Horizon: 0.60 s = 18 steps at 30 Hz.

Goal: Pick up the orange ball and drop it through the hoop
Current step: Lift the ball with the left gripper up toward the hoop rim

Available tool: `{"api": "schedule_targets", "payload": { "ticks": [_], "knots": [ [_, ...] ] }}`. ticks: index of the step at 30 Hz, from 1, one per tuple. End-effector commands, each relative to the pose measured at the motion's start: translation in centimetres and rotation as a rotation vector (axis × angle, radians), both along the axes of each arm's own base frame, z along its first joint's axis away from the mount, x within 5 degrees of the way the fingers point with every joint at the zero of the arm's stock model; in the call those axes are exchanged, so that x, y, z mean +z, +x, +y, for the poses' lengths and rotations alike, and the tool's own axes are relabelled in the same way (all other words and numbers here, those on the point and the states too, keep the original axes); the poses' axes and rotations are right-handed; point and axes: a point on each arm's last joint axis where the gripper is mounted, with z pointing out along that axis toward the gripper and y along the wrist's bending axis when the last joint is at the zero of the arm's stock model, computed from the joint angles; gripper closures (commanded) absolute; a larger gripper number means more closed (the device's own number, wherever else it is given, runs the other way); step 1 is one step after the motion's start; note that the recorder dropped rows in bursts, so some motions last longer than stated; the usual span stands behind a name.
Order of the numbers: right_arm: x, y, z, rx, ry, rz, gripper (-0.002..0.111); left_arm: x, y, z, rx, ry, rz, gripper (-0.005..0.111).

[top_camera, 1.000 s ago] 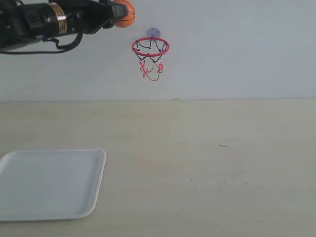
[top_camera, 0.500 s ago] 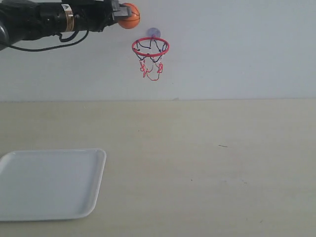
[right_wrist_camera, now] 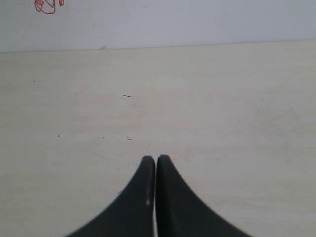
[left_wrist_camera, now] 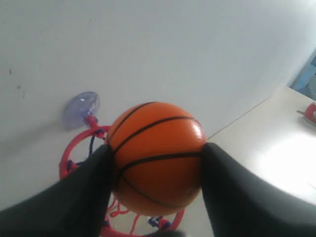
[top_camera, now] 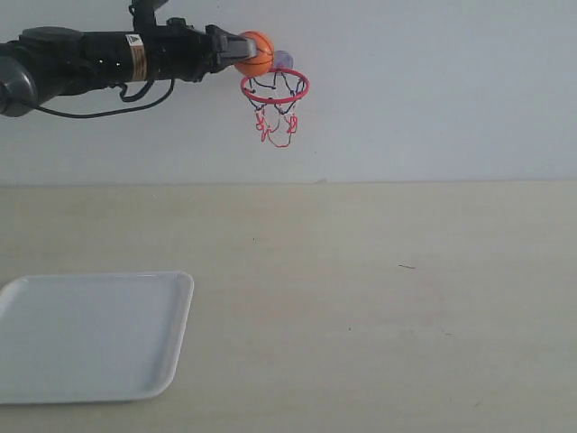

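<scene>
The orange ball [top_camera: 256, 53] with black seam lines is held high near the wall, at the left rim of the hoop [top_camera: 275, 87]. My left gripper [top_camera: 242, 50] is shut on it. In the left wrist view the ball [left_wrist_camera: 155, 155] fills the space between the two dark fingers [left_wrist_camera: 81, 197], just above the red ring [left_wrist_camera: 66, 163], with the suction-cup mount [left_wrist_camera: 81, 106] on the wall behind. My right gripper [right_wrist_camera: 156, 159] is shut and empty above the table; the hoop's net [right_wrist_camera: 47, 6] shows at that view's far corner.
A white tray [top_camera: 90, 334] lies on the beige table [top_camera: 379, 298] at the front left. The hoop hangs on the white wall [top_camera: 433, 90] behind the table.
My left arm has carried the ball rightward and slightly down, from left of the hoop to its rim. The right gripper has not changed.
</scene>
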Motion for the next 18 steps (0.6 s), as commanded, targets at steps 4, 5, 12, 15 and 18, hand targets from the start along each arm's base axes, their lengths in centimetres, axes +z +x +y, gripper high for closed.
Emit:
{"api": "schedule_targets", "payload": {
  "ticks": [4,5,12,15,18],
  "knots": [
    [0.1,0.0,0.0,-0.002,-0.002,-0.008,0.109,0.8,-0.1,-1.0,0.005,0.114,-0.188,0.103],
    [0.1,0.0,0.0,-0.002,-0.002,-0.008,0.109,0.8,-0.1,-1.0,0.007,0.123,-0.201,0.103],
    [0.1,0.0,0.0,-0.002,-0.002,-0.008,0.109,0.9,0.0,-1.2,0.021,0.124,-0.221,0.103],
    [0.1,0.0,0.0,-0.002,-0.002,-0.008,0.109,0.5,-0.1,-1.7,0.004,0.135,-0.222,0.103],
    [0.1,0.0,0.0,-0.002,-0.002,-0.008,0.109,0.1,-0.2,-2.4,-0.021,0.182,-0.277,0.103]
  ]
}}
